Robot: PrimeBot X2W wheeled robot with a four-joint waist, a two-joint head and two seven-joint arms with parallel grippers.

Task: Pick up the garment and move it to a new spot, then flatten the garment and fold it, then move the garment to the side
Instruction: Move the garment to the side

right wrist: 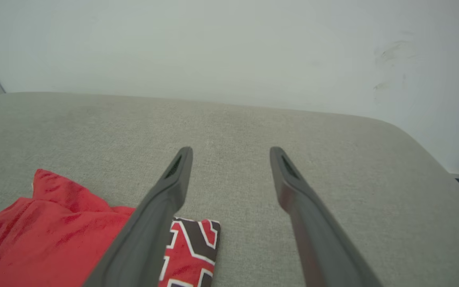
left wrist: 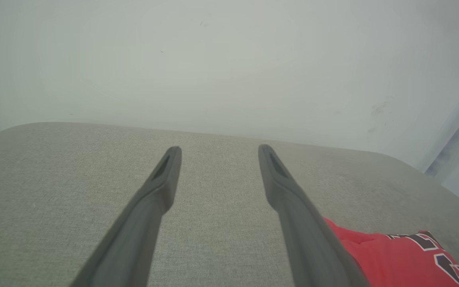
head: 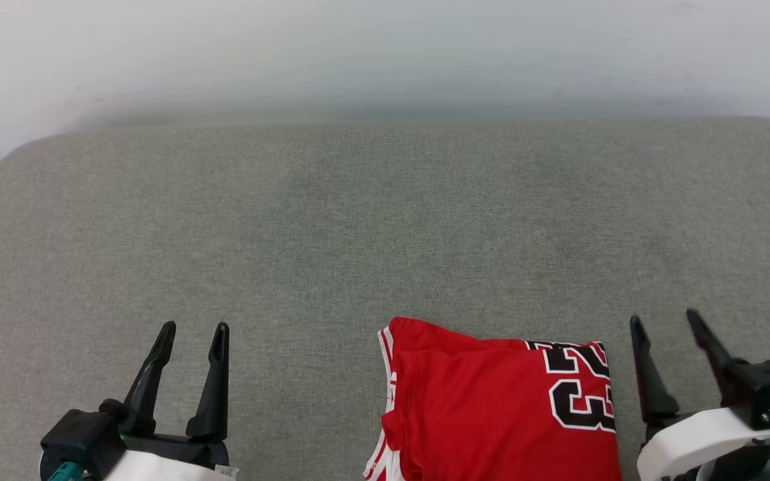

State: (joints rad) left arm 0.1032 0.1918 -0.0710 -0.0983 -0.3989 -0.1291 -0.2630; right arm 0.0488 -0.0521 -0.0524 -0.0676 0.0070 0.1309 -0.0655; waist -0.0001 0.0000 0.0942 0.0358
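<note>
The garment (head: 492, 407) is a red jersey folded into a compact rectangle, lying at the near edge of the grey cushion, right of centre. A black number with white outline shows on its right part, and red-and-white striped trim runs down its left edge. My left gripper (head: 194, 327) stands open well to the garment's left, nothing between its fingers. My right gripper (head: 666, 319) is open just right of the garment, apart from it. The garment (left wrist: 401, 259) shows at the lower right of the left wrist view, beyond my left gripper (left wrist: 219, 149). In the right wrist view the garment (right wrist: 54, 235) lies left of my open right gripper (right wrist: 231, 150).
The grey fabric cushion (head: 385, 227) stretches wide ahead of both grippers, with rounded far corners. A pale wall (head: 385, 53) rises right behind its far edge. The cushion's right edge (right wrist: 424, 147) drops off near the wall.
</note>
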